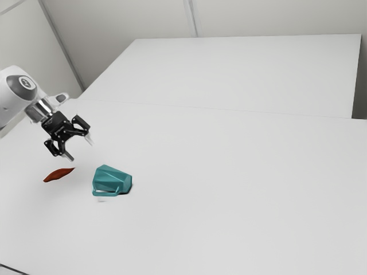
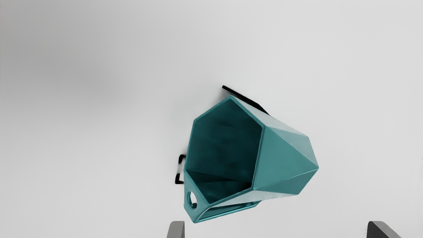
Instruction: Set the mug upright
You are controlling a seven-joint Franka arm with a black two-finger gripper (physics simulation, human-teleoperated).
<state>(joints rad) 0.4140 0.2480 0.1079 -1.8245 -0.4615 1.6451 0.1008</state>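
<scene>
Mug (image 1: 109,179) on its side on the desk (image 1: 229,189), so not upright. Gripper (image 1: 80,151) is up in the air, above the desk and off toward the exterior view's left from the mug, not touching it. Fingers (image 2: 176,229) wide apart, nothing between them.

Step in hand, my read: getting to the mug for a grip. Next move calls for bringing the open fingers over and down to the mug, closing on the body or a wall near the rim, then lifting a bit and tipping it so the mouth turns up and the base goes flat on the desk.

Orientation: long axis lies roughly across the exterior view, slanting a little. Mouth (image 2: 228,148) points to the exterior view's left, toward the arm's side; narrower base (image 1: 128,183) points to the exterior view's right. Wrist view looks well into the mouth. Handle (image 2: 201,208) is on the side nearer the exterior camera, low along the body; could get in the way of one finger.

Reddish-brown pointed object (image 1: 58,175) near the mug's mouth end, apart from it; exact kind can't be told.
</scene>
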